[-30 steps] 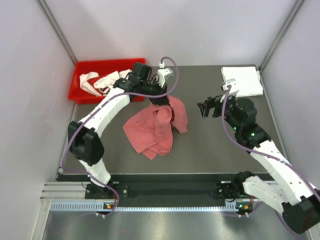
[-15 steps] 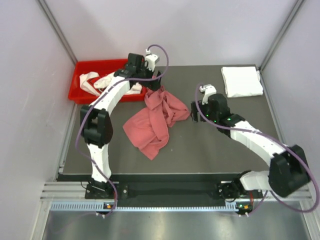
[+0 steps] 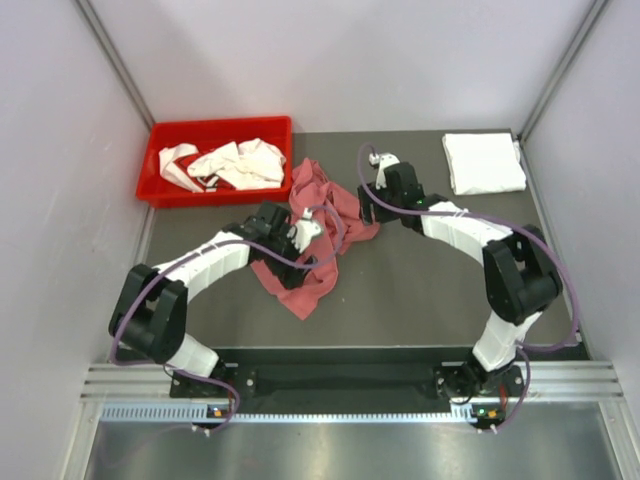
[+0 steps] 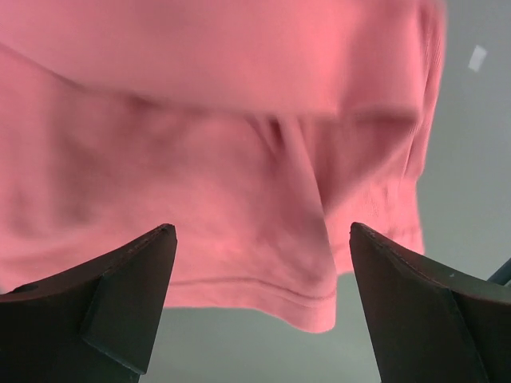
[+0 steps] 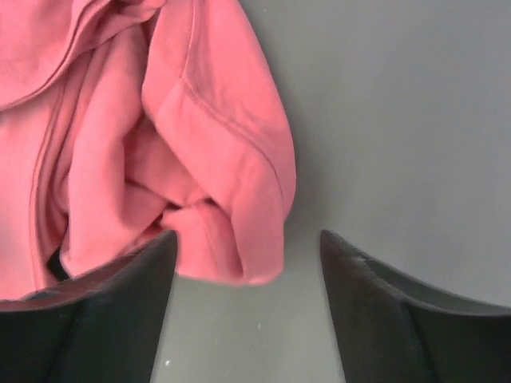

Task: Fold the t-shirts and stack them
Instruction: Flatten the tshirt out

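Observation:
A crumpled pink t-shirt (image 3: 340,215) lies on the dark table (image 3: 420,290), in the middle. My left gripper (image 3: 297,258) is over its near left part, open. In the left wrist view the pink t-shirt's hem (image 4: 263,271) lies between the wide-apart fingers (image 4: 120,303) of the left gripper (image 4: 261,231), untouched. My right gripper (image 3: 366,208) is at the shirt's right edge, open. In the right wrist view a rolled fold of the pink t-shirt (image 5: 239,199) pokes in between the fingertips of the right gripper (image 5: 246,237). A folded white t-shirt (image 3: 483,162) lies at the back right.
A red bin (image 3: 160,185) at the back left holds several crumpled white t-shirts (image 3: 235,163). Metal frame posts and pale walls close in the table on three sides. Both arm bases stand at the near edge.
My left gripper opened, let the pink shirt drop, and swung from beside the bin to the shirt's near left side. My right arm reached left to the shirt's right edge, its jaws narrowing.

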{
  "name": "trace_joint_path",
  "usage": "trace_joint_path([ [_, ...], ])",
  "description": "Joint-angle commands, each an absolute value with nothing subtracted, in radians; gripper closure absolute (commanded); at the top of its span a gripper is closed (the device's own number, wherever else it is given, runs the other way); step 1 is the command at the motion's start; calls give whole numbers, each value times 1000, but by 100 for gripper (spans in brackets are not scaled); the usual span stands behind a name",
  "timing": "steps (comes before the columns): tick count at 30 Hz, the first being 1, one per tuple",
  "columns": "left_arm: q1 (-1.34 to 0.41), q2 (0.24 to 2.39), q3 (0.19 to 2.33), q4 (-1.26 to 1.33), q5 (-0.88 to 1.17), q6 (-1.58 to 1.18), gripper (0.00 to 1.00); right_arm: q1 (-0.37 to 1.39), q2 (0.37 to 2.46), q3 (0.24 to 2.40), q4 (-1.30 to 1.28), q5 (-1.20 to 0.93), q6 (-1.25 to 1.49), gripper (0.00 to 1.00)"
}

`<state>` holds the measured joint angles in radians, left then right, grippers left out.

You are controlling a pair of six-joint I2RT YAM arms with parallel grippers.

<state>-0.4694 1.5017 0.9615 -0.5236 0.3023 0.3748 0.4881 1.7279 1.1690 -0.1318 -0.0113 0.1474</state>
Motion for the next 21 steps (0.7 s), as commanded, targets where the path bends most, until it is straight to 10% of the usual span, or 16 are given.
trace_joint_path([
  [1, -492, 1491, 887, -454, 210, 476, 6, 488, 1773, 1236, -161, -29, 195, 35],
  [6, -515, 1496, 831, -420, 212, 474, 15, 471, 1759, 1204, -150, -9, 215, 36],
  [12, -514, 1490, 868, -485, 169, 453, 100, 460, 1816, 1209, -144, -118, 242, 58],
  [16, -499, 1447, 879, -515, 143, 442, 100, 425, 1772, 1187, -117, -120, 267, 100],
  [21, -353, 1352, 1065, -607, 155, 367, 100, 410, 1625, 1181, -190, -94, 239, 100],
])
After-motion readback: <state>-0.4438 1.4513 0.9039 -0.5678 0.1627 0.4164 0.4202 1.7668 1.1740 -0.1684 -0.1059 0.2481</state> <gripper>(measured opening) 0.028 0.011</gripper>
